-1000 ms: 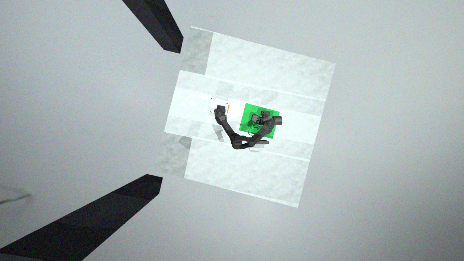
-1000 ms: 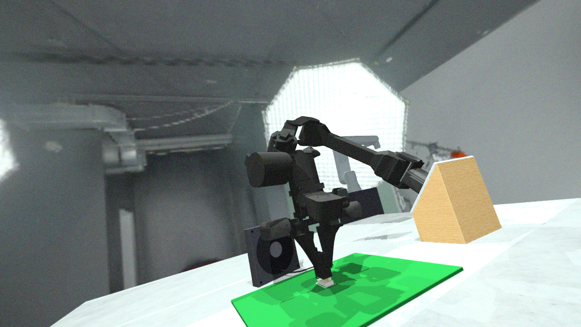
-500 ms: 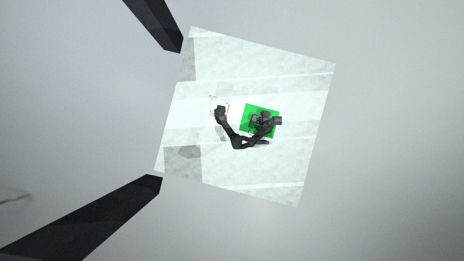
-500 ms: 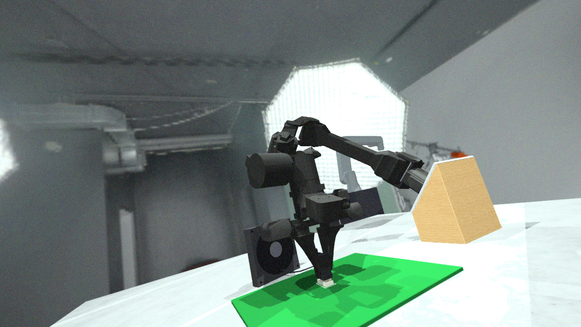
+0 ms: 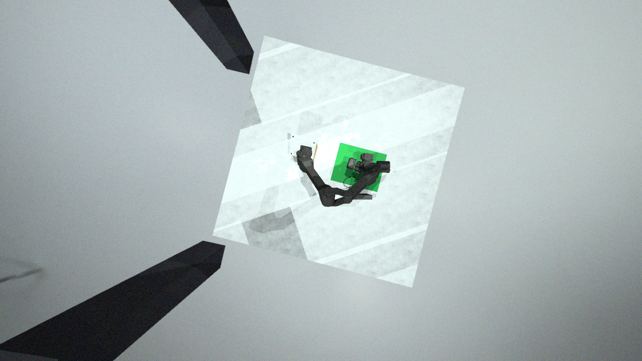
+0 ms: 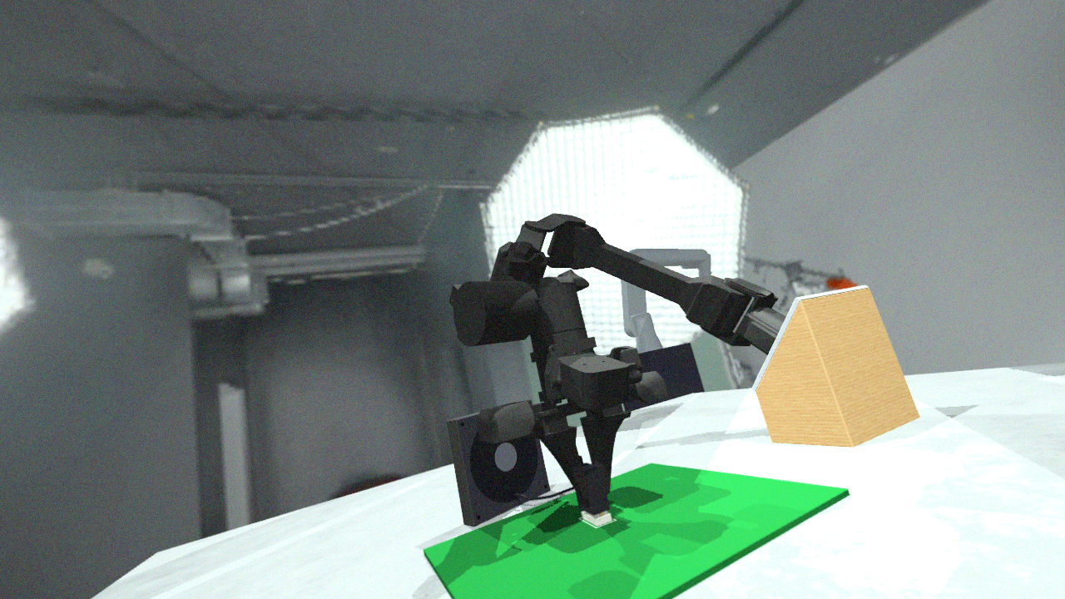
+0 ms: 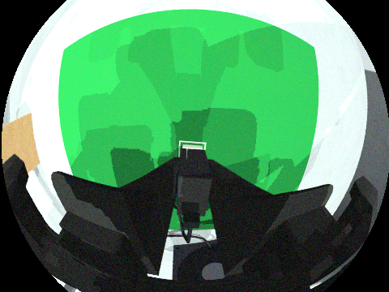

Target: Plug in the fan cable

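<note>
The green board [image 6: 715, 513] [image 5: 343, 154] [image 7: 109, 76] lies flat on the white table. The small white four-pin header [image 6: 597, 517] [image 7: 193, 146] stands on it. My gripper [image 6: 593, 487] [image 7: 193, 165] points straight down and is shut on the dark plug [image 6: 594, 495] [image 7: 194, 181], which sits down in the header. The thin black cable [image 6: 539, 497] runs from the plug to the black fan [image 6: 495, 465], which stands upright at the board's edge behind the gripper. In the overhead view the arm hides the plug and the header.
A wooden wedge block [image 6: 834, 372] [image 7: 19, 141] stands on the table [image 6: 930, 506] [image 5: 359, 242] with the arm's base on its sloping face. Two dark beams [image 5: 112, 296] [image 5: 215, 31] reach in from outside the table.
</note>
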You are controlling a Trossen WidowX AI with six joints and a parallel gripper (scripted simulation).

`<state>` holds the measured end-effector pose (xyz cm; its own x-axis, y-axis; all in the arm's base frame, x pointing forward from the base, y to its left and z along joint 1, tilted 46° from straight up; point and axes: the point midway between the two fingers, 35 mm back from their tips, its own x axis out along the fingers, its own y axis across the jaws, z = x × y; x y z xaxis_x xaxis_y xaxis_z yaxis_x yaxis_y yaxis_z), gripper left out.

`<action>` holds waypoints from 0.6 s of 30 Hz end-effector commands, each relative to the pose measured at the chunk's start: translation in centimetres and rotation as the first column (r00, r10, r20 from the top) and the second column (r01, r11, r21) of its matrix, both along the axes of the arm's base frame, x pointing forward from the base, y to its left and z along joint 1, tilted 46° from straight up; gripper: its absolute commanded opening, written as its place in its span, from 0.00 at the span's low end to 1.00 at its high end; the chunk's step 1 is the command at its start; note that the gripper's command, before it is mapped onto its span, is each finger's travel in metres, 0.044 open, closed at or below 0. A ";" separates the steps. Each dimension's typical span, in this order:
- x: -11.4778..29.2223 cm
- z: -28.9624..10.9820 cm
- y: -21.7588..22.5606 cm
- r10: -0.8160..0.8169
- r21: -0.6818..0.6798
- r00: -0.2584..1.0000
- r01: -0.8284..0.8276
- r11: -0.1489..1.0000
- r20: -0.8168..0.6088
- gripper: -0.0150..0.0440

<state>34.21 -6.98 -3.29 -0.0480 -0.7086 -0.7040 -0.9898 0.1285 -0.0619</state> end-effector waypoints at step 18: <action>0.0 -0.3 -0.6 -0.007 -0.004 1.000 0.007 1.000 0.000 0.25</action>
<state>34.21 -7.10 -3.40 -0.0481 -0.7091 -0.7035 -0.9899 0.1277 -0.0610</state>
